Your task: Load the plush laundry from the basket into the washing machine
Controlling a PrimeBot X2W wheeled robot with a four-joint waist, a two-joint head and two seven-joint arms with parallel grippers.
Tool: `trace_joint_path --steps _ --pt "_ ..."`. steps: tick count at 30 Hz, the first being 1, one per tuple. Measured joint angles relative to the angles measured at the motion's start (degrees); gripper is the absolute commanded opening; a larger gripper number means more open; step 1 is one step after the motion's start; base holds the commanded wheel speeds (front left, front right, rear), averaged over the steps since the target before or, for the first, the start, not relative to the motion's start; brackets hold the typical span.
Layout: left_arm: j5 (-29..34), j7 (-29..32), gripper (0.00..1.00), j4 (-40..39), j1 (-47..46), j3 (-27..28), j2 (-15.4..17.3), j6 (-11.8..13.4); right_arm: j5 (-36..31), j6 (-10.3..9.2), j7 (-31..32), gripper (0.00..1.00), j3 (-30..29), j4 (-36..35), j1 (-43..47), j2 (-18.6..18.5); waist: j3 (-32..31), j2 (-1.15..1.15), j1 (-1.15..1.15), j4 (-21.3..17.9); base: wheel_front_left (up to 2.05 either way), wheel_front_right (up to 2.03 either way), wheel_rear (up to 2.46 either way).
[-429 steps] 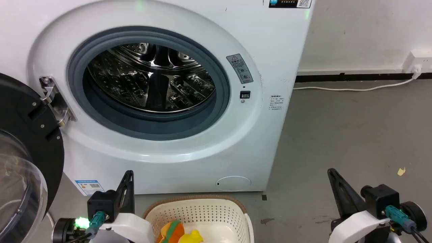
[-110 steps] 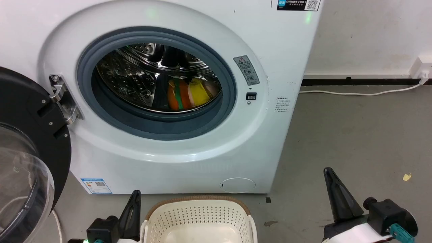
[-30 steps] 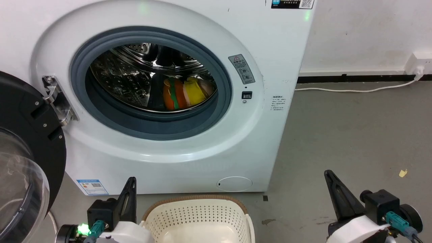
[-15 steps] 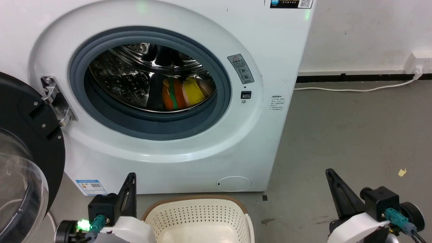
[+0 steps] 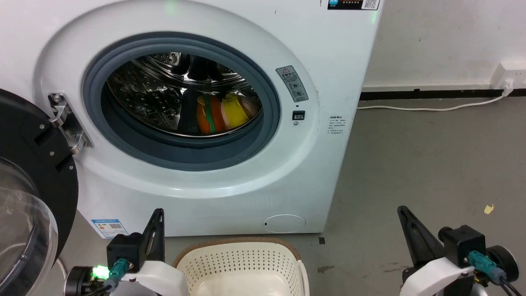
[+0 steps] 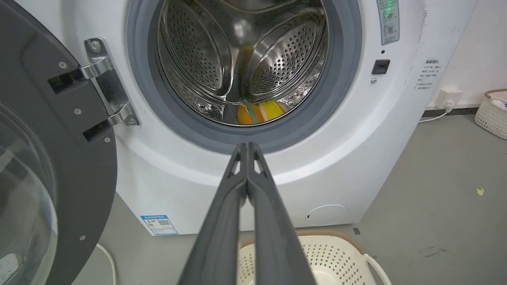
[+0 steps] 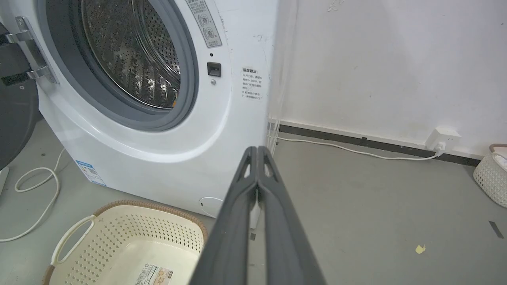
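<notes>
Grey floor [image 5: 411,164], white wall far back. The big white washer [image 5: 230,185] stands far & left, w/ its door [image 5: 37,156] swung wide open at the left. Both soft toys are in the drum [image 5: 156,98]. The orange burger toy [image 5: 206,115] & the yellow toy [image 5: 235,113] lie side by side, touching, at the bottom, well past the grey ring [image 5: 189,158]. The basket [image 5: 236,242] sits near, just in front of the washer. Its bottom is bare but for a sticker [image 7: 154,275]. L gripper [image 5: 158,213] is near, just left of the basket. R gripper [image 5: 403,211] is near, on the right, well apart from it. Both are pinched tight w/ nothing in them. So the job looks done, I think. To end it well: take a good look in the basket, keep both arms low & clear of the door, & don't bump the basket.
</notes>
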Motion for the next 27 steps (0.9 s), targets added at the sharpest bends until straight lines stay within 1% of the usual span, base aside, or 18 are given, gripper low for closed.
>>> trace_joint_path --steps 27 --pt "0.43 0.45 0.00 -0.30 -0.20 0.23 -0.11 0.01 -0.02 0.00 0.44 0.00 -0.11 -0.13 -0.09 0.00 0.01 0.00 0.00 -0.04 0.00 0.00 0.00"
